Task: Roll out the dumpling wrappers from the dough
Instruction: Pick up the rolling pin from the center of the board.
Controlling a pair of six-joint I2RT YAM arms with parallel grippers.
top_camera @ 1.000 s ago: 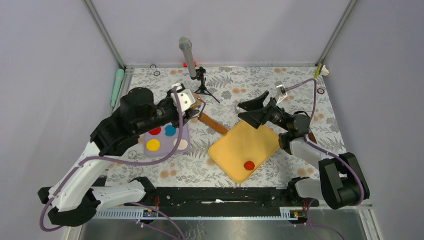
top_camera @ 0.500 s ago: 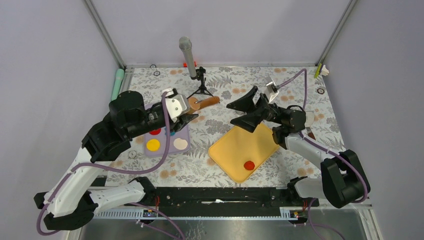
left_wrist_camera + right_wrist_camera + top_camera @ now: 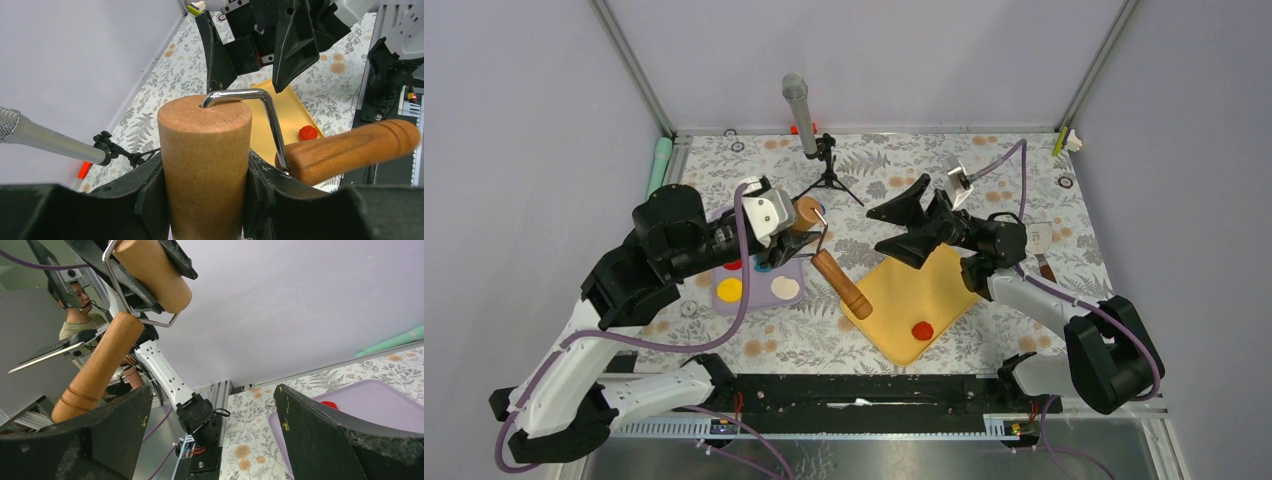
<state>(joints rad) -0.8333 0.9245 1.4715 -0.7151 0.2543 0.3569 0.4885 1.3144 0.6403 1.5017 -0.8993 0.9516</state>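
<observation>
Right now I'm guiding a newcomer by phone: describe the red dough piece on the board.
Find the yellow board, right of middle on the table. At its near corner lies the red dough piece, alone; the other red piece sits on the purple tray among coloured discs.

microphone (image 3: 796, 100) on tripod (image 3: 829, 176), back | purple tray (image 3: 769, 303): yellow disc (image 3: 730, 290), cream disc (image 3: 785, 289) | teal tool (image 3: 659, 165), left edge

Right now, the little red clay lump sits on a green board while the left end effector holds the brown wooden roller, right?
Not quite. The flat board is yellow, not green; the top external view shows the little red clay lump on it. The left end effector does hold the brown wooden roller.
</observation>
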